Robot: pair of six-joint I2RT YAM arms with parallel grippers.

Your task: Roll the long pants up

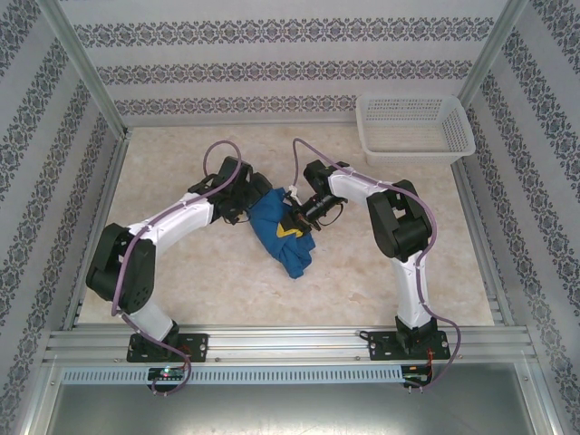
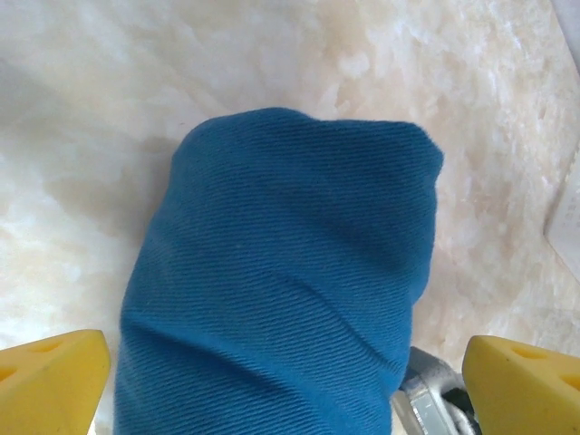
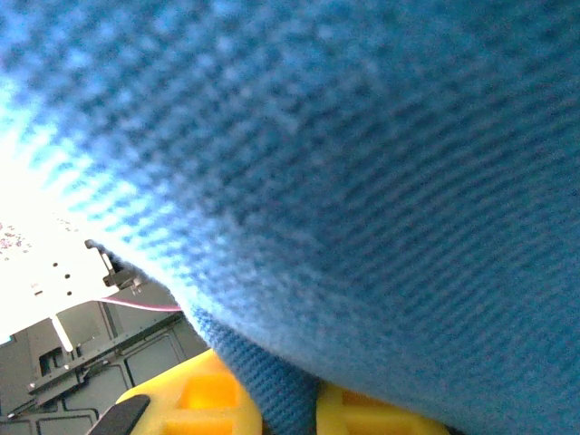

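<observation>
Top external: pants (image 1: 283,234) lie bunched | right gripper (image 1: 304,216) pinches a fold, seemingly keeping the roll taut | left gripper (image 2: 285,397) gapes wide astride its end, holding nothing.

Left hand (image 2: 288,385) spread wide, right hand (image 3: 285,408) pinched

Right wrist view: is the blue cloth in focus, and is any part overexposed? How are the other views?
Right wrist view: the long pants sit too near the lens, so the weave is blurred; the left edge glares white. Left wrist view: weave sharp, light even, soft shadow on the table. Top external view: even light, no glare.
</observation>
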